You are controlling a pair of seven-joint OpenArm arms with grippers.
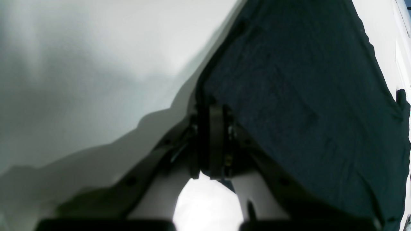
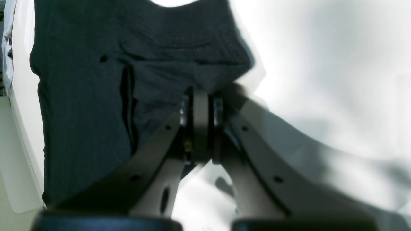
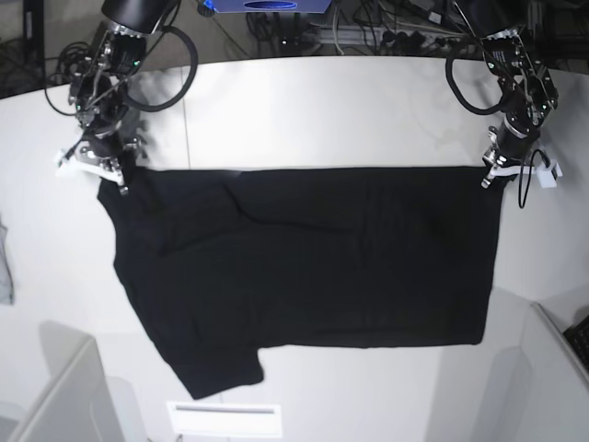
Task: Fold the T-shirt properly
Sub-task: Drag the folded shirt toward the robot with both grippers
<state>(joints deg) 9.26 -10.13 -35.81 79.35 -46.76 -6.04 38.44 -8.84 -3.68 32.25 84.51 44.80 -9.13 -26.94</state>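
Shirt [image 3: 313, 262] lies spread on the table [image 3: 350, 110], plain black side up, one sleeve at the near edge. Left gripper [image 1: 216, 110] is pinched on its top corner; right gripper [image 2: 200, 93] is pinched on the opposite top corner. Both wrist views are blurry, with fingertips buried in cloth. Grey scrap [image 3: 5, 267] is cut off at the frame edge.

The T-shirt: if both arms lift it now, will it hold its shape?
Probably not. The T-shirt lies flat and thin with soft creases, so it should sag between the left gripper and right gripper, each pinching a far corner. It looks light.
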